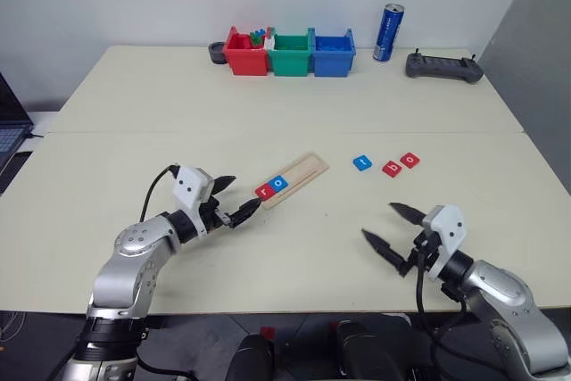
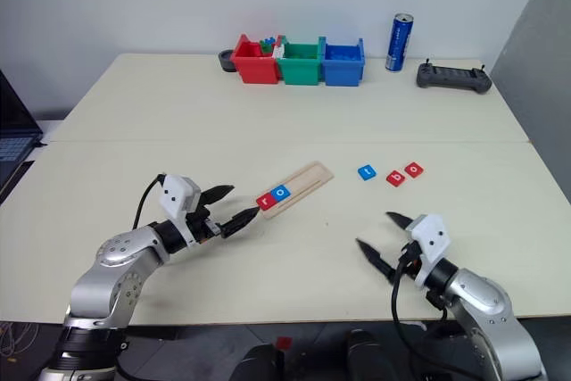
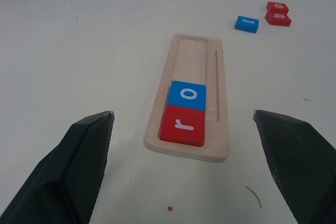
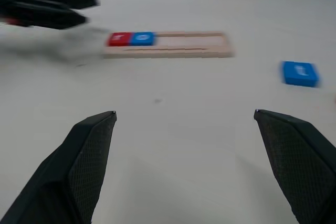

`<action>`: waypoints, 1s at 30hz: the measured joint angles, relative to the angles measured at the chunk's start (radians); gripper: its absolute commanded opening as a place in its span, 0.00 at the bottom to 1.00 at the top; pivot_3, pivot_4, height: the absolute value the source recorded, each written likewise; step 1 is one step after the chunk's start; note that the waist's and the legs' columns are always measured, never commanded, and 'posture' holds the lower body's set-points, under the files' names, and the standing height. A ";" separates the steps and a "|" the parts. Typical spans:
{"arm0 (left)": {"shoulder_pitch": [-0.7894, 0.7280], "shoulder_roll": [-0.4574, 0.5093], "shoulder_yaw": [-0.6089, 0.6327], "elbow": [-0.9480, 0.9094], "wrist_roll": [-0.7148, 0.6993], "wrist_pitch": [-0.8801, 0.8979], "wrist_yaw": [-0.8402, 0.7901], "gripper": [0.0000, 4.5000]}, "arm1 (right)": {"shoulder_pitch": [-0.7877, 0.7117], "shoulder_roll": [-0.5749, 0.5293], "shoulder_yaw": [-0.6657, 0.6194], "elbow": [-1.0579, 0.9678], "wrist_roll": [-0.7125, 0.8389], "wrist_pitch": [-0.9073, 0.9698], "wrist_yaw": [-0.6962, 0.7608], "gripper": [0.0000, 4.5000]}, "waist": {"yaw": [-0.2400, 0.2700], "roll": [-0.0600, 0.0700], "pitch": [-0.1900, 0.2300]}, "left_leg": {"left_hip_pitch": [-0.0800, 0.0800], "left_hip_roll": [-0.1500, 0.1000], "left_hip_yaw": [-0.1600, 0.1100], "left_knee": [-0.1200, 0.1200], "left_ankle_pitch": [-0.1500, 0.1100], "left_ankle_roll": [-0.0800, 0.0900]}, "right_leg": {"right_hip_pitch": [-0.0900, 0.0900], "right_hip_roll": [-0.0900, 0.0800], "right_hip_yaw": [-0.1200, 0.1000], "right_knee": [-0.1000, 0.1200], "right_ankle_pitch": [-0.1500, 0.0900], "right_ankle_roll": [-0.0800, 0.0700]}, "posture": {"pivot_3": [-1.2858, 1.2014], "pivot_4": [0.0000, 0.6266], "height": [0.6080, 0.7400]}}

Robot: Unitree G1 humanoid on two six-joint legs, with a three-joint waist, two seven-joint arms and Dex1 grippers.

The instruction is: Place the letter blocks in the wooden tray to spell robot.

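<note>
- The left hand (image 1: 236,200) has its two black fingers spread wide and holds nothing; it sits low over the tabletop (image 1: 178,122), pointing forward and toward the robot's right, with one fingertip just beside the near end of the wooden tray (image 1: 302,172)
- In the left wrist view that near end of the tray lies between the spread fingers (image 3: 79,166), apart from both
- The tray lies at a slant, its near end toward the left hand; a red "r" block (image 1: 265,190) sits at that end with a blue "o" block (image 1: 279,183) touching it, and the rest of the groove is bare
- The right hand (image 1: 393,234) is also spread wide and empty, pointing toward the robot's left, well apart from the tray
- Beyond the right hand, a blue block (image 1: 361,163), a red block (image 1: 392,169) and another red block (image 1: 409,160) lie loose on the tabletop near one another, off the tray's far end
</note>
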 measured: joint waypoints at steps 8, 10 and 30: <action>-0.105 -0.016 -0.083 0.087 0.068 0.022 0.000 1.00 | -0.093 -0.153 0.030 -0.111 0.097 0.151 0.109 0.99 | 0.007 -0.001 0.000 | -0.002 -0.001 -0.001 0.000 0.000 0.000 | 0.000 -0.001 0.000 -0.001 0.001 -0.001 | 0.52 0.24 1.00; -0.112 -0.019 -0.098 0.099 0.078 0.032 -0.008 1.00 | -0.100 -0.174 0.032 -0.134 0.108 0.170 0.127 0.99 | 0.007 -0.001 0.000 | -0.002 -0.001 -0.001 0.000 0.000 0.000 | 0.000 -0.001 -0.001 -0.001 0.001 -0.001 | 0.52 0.24 1.00; -0.233 -0.038 -0.165 0.134 0.139 0.213 0.007 1.00 | -0.185 -0.176 0.060 -0.198 0.186 0.288 0.101 0.99 | 0.010 -0.002 0.000 | -0.001 -0.001 -0.001 0.001 0.000 0.000 | 0.000 -0.001 -0.001 -0.001 0.000 0.000 | 0.52 0.24 1.00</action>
